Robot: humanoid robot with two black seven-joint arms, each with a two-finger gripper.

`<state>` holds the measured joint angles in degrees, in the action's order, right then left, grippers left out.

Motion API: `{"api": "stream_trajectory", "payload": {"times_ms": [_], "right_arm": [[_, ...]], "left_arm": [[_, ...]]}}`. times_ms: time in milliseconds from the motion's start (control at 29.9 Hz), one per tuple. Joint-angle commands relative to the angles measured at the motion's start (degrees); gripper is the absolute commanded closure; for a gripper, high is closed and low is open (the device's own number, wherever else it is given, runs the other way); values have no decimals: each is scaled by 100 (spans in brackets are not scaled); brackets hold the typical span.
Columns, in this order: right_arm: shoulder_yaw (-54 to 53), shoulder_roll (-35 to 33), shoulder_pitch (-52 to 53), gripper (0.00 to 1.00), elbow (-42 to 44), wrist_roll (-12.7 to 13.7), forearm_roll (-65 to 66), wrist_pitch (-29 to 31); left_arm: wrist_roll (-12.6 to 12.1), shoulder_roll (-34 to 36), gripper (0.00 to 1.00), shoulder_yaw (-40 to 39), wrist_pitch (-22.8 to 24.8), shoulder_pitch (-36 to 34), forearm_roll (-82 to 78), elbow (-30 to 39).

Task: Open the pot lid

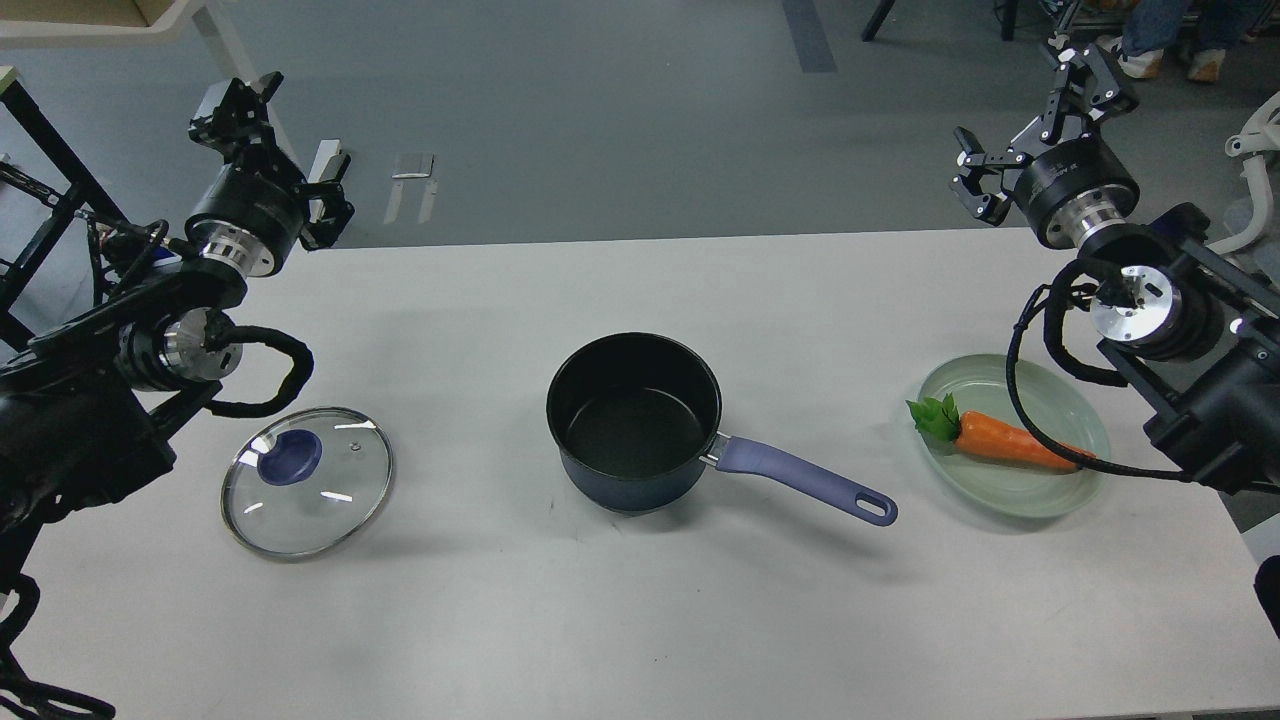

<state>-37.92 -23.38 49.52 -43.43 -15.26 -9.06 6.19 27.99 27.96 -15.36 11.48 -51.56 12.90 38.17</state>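
Note:
The dark blue pot [633, 420] stands uncovered at the table's middle, its purple handle [800, 480] pointing right and toward me. Its glass lid [308, 480] with a blue knob [290, 458] lies flat on the table to the pot's left, apart from it. My left gripper [288, 150] is open and empty, raised over the table's far left edge, well behind the lid. My right gripper [1030, 115] is open and empty, raised beyond the far right corner.
A pale green plate [1000, 372] with a toy carrot [1010, 445] sits at the right, under my right forearm and its cable. A white table frame [270, 120] stands behind the far left. A person's feet show at the top right.

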Motion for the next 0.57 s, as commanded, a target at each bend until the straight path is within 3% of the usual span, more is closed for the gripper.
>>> {"api": "stream_trajectory", "payload": {"times_ms": [0,167,536], "right_arm": [[-557,324,-13,0,335,66,-70,49],[-1200,518,-214,0,309,102,-149,84],[-1157,764,-250,0,283,93,-131,180]], "left_arm": [[1,25,1,-20,100,102,20,-99],[1,8,1,-177,126,278,20,-117],[1,7,1,-424,47,463,2,-117]]}}
